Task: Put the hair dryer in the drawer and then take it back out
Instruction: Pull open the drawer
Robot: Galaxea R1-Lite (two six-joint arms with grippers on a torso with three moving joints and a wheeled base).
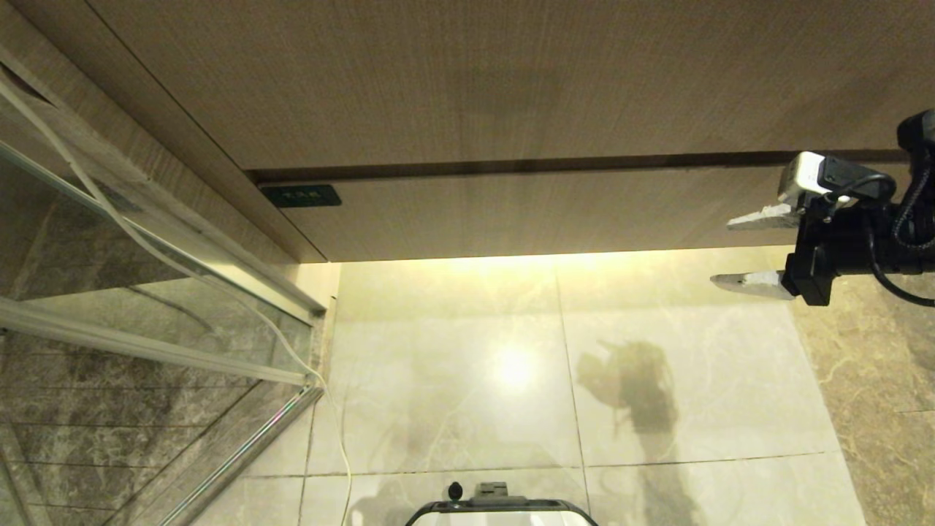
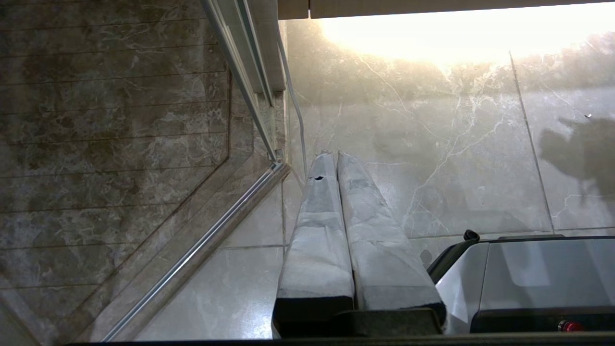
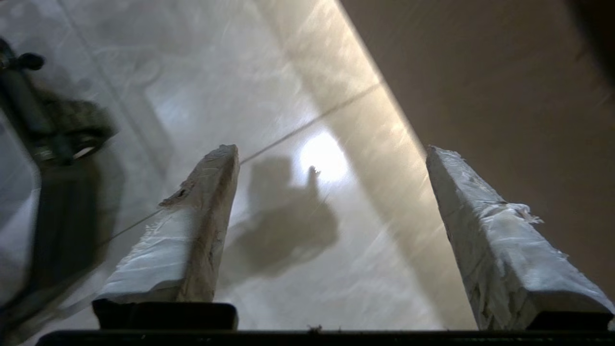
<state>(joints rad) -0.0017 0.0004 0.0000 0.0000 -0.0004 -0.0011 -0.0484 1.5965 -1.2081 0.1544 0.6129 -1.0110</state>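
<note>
The hair dryer is out of view in every frame. The drawer (image 1: 526, 215) shows as a flat light wood front, pushed in, under a taller wood panel (image 1: 475, 80). My right gripper (image 1: 730, 248) hovers at the drawer front's right end, pointing left along it, above the lit floor. It is open, and the right wrist view shows only floor between its taped fingers (image 3: 206, 226), with the drawer's wood front (image 3: 504, 72) beside one of them. My left gripper (image 2: 331, 156) hangs parked low over the floor tiles, shut and empty.
A glass shower door with a metal frame (image 1: 146, 343) stands at the left, and a thin white cable (image 1: 182, 270) runs down along it. A small dark plate (image 1: 301, 196) sits at the drawer's left end. My own base (image 1: 500, 508) shows at the bottom edge.
</note>
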